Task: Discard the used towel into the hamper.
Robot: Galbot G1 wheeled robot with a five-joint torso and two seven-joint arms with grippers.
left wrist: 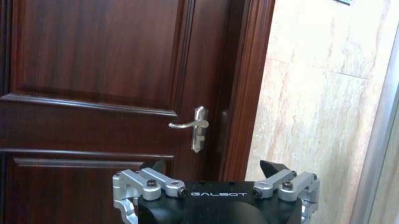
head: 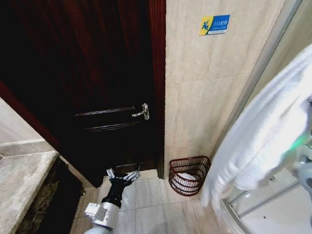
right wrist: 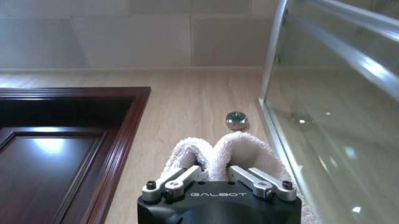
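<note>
The towel (head: 267, 128) — bulky, white — is held high at the robot's right, pinched in a fold by the closed right end effector (right wrist: 215, 179). The hamper (head: 189, 175) stands on the floor by the door frame, well apart; its small mouth could be missed, leaving cloth draped over its rim. The left end effector (head: 122, 177) hangs low, jaws spread — empty.

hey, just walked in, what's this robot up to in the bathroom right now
The robot is carrying a white towel pinched in its right gripper, held up high on its right near the glass shower enclosure. The hamper, a dark red-brown wire basket, stands on the tiled floor against the wall beside the dark wooden door, and the towel is not in it yet. The left gripper is open and empty, held low in front of the door.
</note>
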